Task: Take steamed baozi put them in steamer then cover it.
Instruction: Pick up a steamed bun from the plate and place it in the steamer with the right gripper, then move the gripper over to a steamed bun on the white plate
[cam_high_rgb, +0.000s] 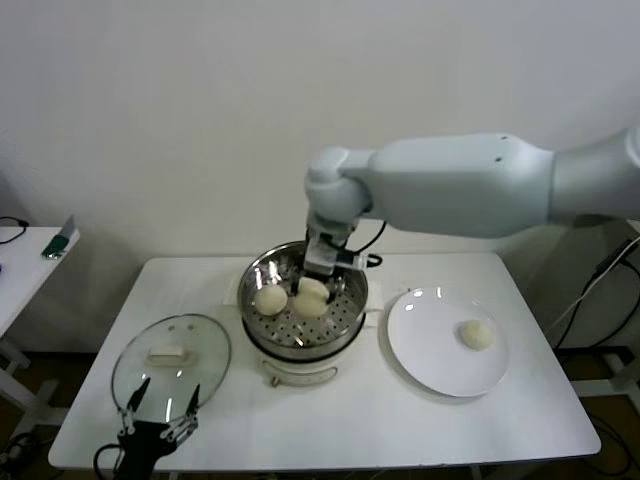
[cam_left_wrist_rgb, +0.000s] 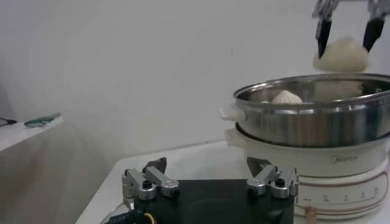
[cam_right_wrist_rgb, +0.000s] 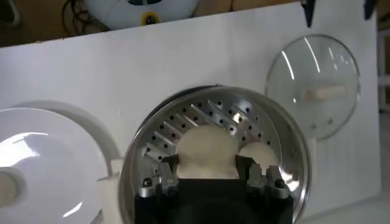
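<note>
The steel steamer (cam_high_rgb: 352, 300) on its white base stands mid-table. My right gripper (cam_high_rgb: 320, 272) hangs over it, shut on a cream-white baozi (cam_high_rgb: 313, 297). In the left wrist view that baozi (cam_left_wrist_rgb: 341, 56) hangs above the steamer's rim (cam_left_wrist_rgb: 311, 122); in the right wrist view it (cam_right_wrist_rgb: 207, 149) fills the space between the fingers (cam_right_wrist_rgb: 167, 167). A second baozi (cam_high_rgb: 269, 299) lies on the perforated tray on the lid side. One more baozi (cam_high_rgb: 476, 335) sits on the white plate (cam_high_rgb: 430, 350). The glass cover (cam_high_rgb: 205, 345) lies flat left of the steamer. My left gripper (cam_high_rgb: 160, 408) stands open near its front edge.
A white side table (cam_high_rgb: 20, 265) with a small green object (cam_high_rgb: 60, 240) stands at the far left. The wall rises close behind the main table (cam_high_rgb: 400, 430). The plate sits directly right of the steamer's side handle.
</note>
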